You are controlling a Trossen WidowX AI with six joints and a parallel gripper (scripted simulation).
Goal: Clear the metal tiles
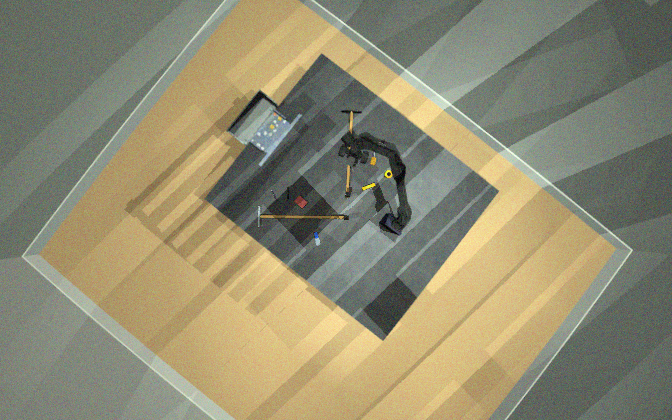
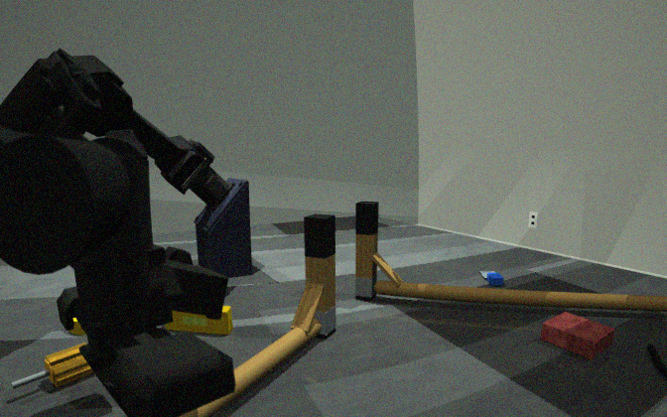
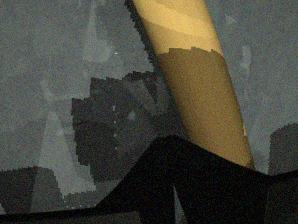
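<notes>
My gripper (image 1: 347, 151) (image 3: 166, 145) is shut and empty, low beside or above the wooden handle (image 1: 348, 177) (image 2: 269, 362) (image 3: 200, 90) of a dark-headed long tool; its fingertips are hidden in the exterior view. The tool's dark crosshead (image 1: 351, 111) lies beyond the arm, its upright black-topped grip (image 2: 320, 269) nearer the base. A second long tool (image 1: 302, 216) (image 2: 507, 298) with a pale crosshead (image 1: 258, 216) lies apart. I cannot tell which is the scraper. Several pale, orange and reddish tiles lie on the steel plate (image 1: 269, 146), by the catch box (image 1: 244, 110).
An orange-handled screwdriver (image 1: 373, 160) (image 2: 66, 364), yellow ring (image 1: 388, 173) and yellow bar (image 1: 368, 186) (image 2: 199, 320) lie near the arm. A red block (image 1: 300, 201) (image 2: 577, 334), a blue-and-white item (image 1: 316, 238) (image 2: 494, 278) and a thin black piece (image 2: 665, 367) lie elsewhere.
</notes>
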